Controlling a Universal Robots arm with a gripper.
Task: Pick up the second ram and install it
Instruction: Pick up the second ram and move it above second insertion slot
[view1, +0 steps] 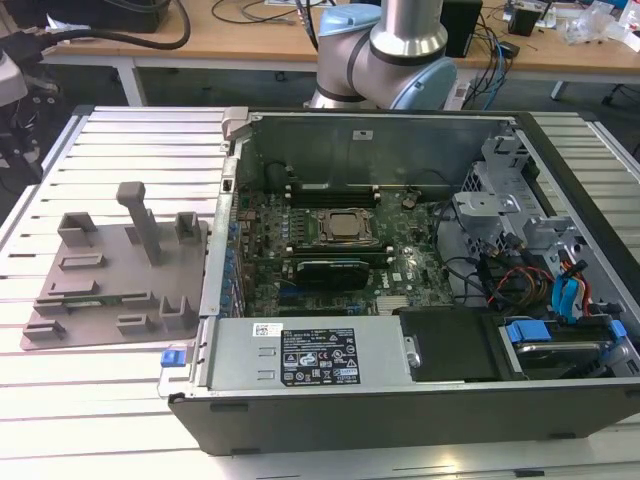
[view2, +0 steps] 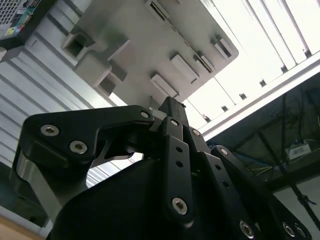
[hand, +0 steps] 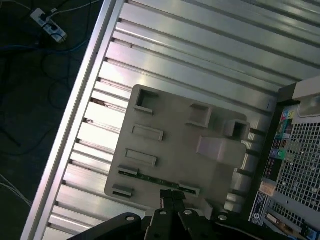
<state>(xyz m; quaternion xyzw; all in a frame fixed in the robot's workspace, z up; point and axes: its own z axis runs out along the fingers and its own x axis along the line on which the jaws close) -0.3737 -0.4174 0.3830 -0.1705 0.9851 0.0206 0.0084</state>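
Observation:
The second ram (hand: 145, 176) is a thin green stick lying in a slot along one edge of the grey fixture plate (hand: 170, 120). In the exterior view the ram (view1: 88, 299) shows as a green strip on the plate (view1: 110, 270), at that view's left. My gripper (hand: 171, 196) hangs above the plate, over the ram's edge and clear of it. Its black fingers (hand: 165, 200) are shut together with nothing between them. In the second wrist view the gripper (view2: 172, 107) points at the plate (view2: 150, 45).
An open computer case (view1: 230, 360) lies at the exterior view's right of the plate, with the green motherboard (view1: 400, 270) and processor socket (view1: 343, 226) inside. Both rest on a ribbed metal table (view1: 110, 400). The arm's base (view1: 380, 50) stands behind the case.

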